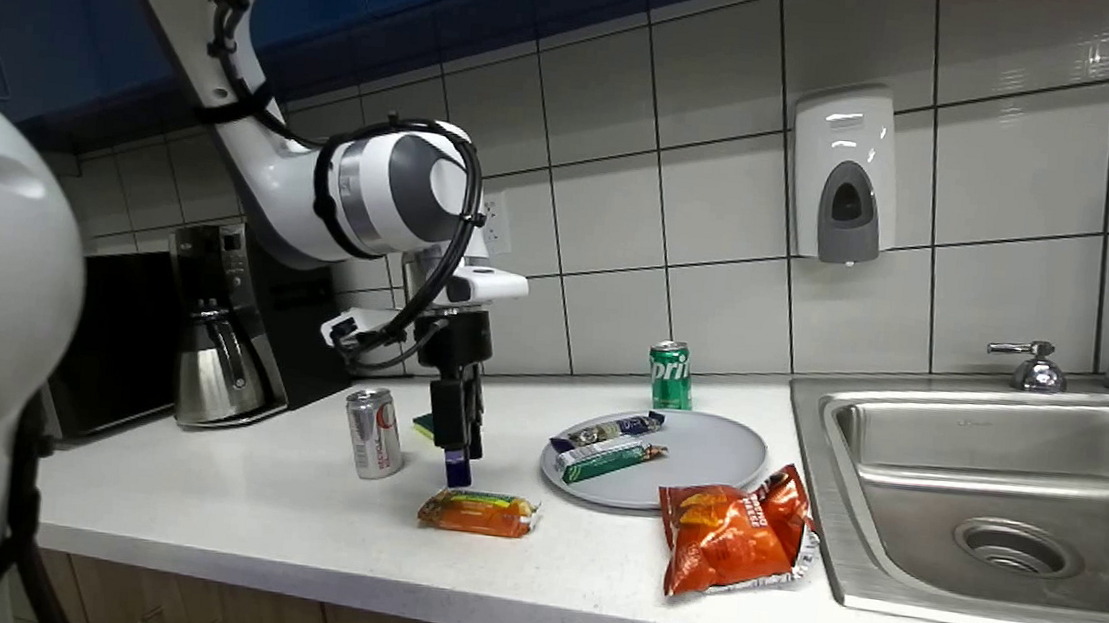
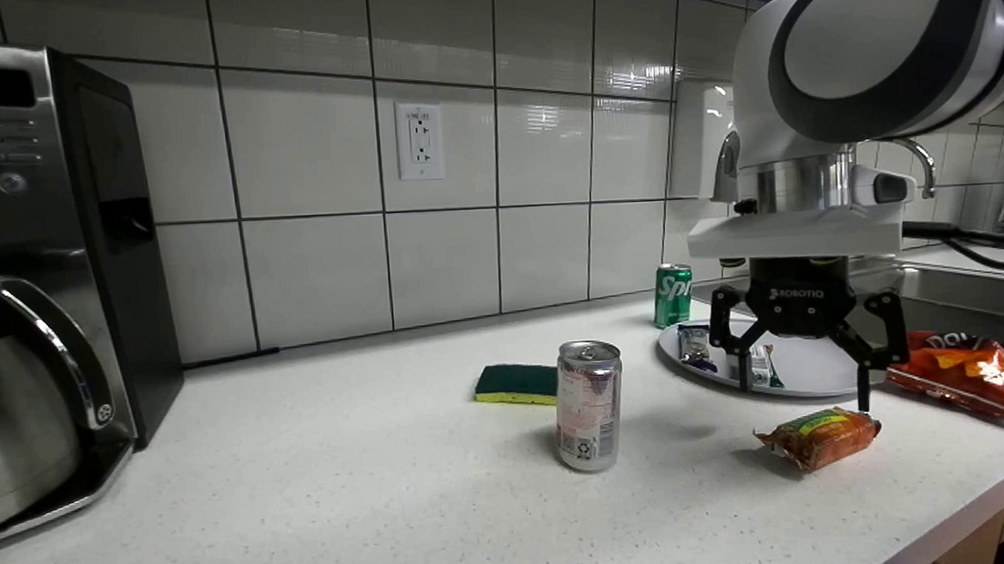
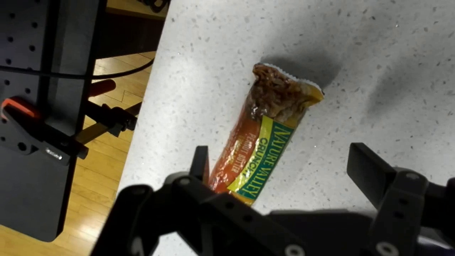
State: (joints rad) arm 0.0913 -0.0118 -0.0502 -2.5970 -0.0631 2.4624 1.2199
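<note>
The bar (image 3: pixel 261 142) lies on the counter (image 3: pixel 199 89), its long axis running from 1 o'clock to 7 in the wrist view, slanting across the line from 9 to 3 that joins the fingertips (image 3: pixel 368 170). The gripper (image 3: pixel 282 165) stands spread and pinches nothing; from the middle of its gap the bar's middle lies toward 11, closer to the 9 o'clock fingertip. Whether that fingertip touches it cannot be told. From the bar in an exterior view, the can (image 2: pixel 590 411) stands at 9 o'clock, the plate (image 2: pixel 816 367) at 11, the bag (image 2: pixel 962 370) at 2.

Silver can (image 2: pixel 590 411), orange bar (image 2: pixel 820 439), free gap between
</note>
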